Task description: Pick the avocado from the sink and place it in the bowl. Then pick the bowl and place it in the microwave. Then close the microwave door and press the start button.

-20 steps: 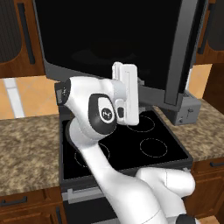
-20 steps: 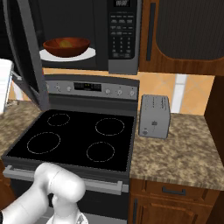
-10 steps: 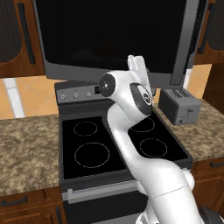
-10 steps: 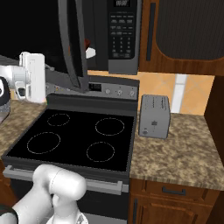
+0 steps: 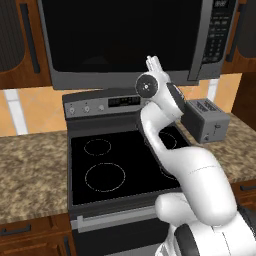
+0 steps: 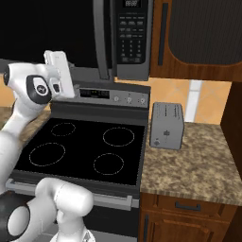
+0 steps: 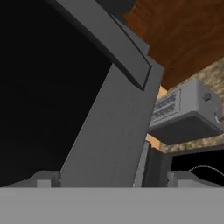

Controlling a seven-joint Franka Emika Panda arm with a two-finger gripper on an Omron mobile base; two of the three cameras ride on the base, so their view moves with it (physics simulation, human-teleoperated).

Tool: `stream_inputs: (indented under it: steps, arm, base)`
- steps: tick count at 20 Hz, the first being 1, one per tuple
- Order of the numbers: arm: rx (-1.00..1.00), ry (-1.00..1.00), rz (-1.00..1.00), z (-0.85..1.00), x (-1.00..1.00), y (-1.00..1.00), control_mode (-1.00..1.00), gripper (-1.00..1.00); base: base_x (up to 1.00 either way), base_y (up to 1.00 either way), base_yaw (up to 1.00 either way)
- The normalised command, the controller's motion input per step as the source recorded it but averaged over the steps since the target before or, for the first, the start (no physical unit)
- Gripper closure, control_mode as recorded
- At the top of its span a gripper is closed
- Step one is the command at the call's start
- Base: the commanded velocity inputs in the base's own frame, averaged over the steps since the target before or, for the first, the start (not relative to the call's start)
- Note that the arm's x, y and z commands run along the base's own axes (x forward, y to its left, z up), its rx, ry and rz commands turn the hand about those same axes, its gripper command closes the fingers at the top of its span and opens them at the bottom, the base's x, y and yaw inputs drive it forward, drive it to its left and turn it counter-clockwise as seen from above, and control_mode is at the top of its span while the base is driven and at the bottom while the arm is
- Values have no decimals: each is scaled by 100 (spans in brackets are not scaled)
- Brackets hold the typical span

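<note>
Your door [image 5: 120,42] now sits nearly shut, still slightly ajar; the gripper [image 6: 56,56] rests against it, spread unclear.

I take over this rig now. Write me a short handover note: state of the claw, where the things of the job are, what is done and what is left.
Claw: raised just in front of the microwave door's lower frame; I cannot tell if it is open or shut.
Microwave: the door looks nearly shut, not yet flush with the button panel.
Bowl and avocado: hidden behind the dark window, so I cannot confirm them.
Done: most of the door closing, as it seems.
Left: push the door fully shut, then press the start button on the panel, to the right of the handle.
</note>
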Motion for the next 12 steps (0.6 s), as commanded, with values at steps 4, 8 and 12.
stream_inputs:
  steps: [4,8,12]
  arm:
    - [-4,0,24,0,100,0,-100,-100]
    - [-4,0,27,0,48,0,-100,-100]
    - [3,0,19,10,-55,-3,-100,-100]
  base:
    - [0,0,0]
    - [0,0,0]
    - [0,0,0]
